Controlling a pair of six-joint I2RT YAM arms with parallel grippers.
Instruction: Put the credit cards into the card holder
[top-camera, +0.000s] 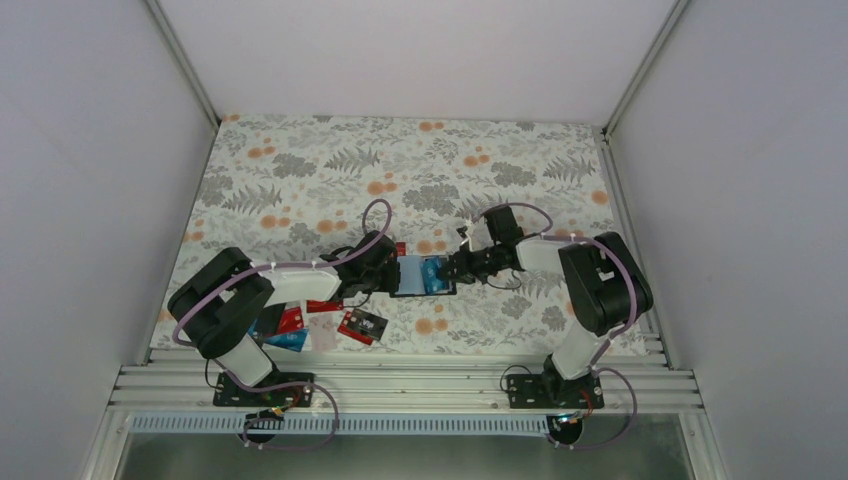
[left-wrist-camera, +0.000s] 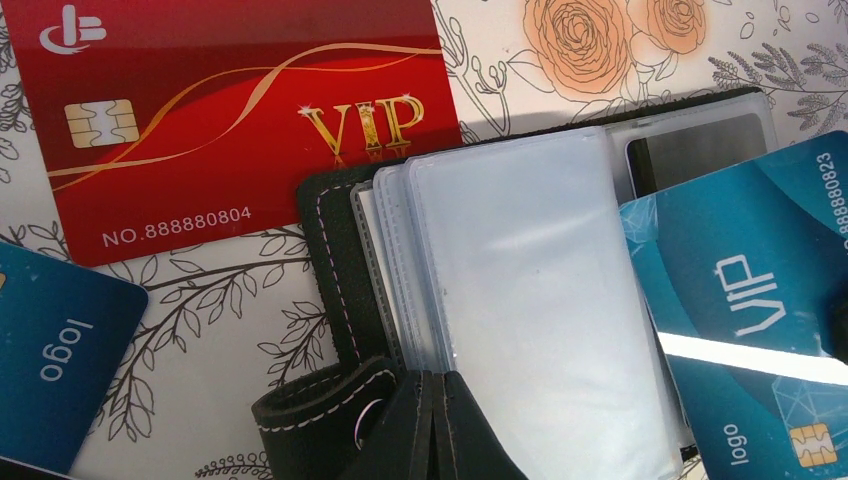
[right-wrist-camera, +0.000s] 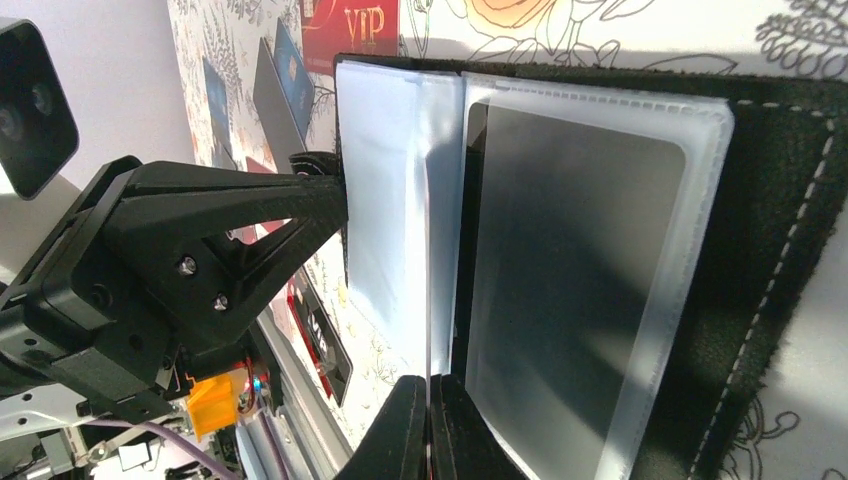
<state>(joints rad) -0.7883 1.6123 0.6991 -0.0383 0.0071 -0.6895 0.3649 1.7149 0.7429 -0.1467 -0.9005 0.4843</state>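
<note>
The holder (top-camera: 410, 274) is seen lying open at the middle of the flowered tabletop (top-camera: 300, 170), somewhat nearer the near edge than the far one, with the two arms reaching in from either side. Its clear sleeves (left-wrist-camera: 530, 300) are fanned out, and a dark card (right-wrist-camera: 580, 280) is held in the sleeve on the right-hand cover. A blue VIP card (left-wrist-camera: 750, 300) is held aslant over that same side, partly covering the sleeves. The left hand (top-camera: 385, 272) is set at the holder's left side with its fingers pressed fully together at the edge of the sleeve stack; whether a sleeve is pinched there cannot be told. The right hand (top-camera: 458, 268) is likewise fully closed, and the blue VIP card is seen edge-on, running straight into the seam between its fingers, so the card appears to be gripped there. A red VIP card (left-wrist-camera: 240, 120) lies flat just beyond the holder's far left corner, touching it, and a blue logo card (left-wrist-camera: 60, 340) lies close by. More loose cards (top-camera: 362, 323), red, blue and pale, are scattered toward the near left corner, partly under the left arm.
</note>
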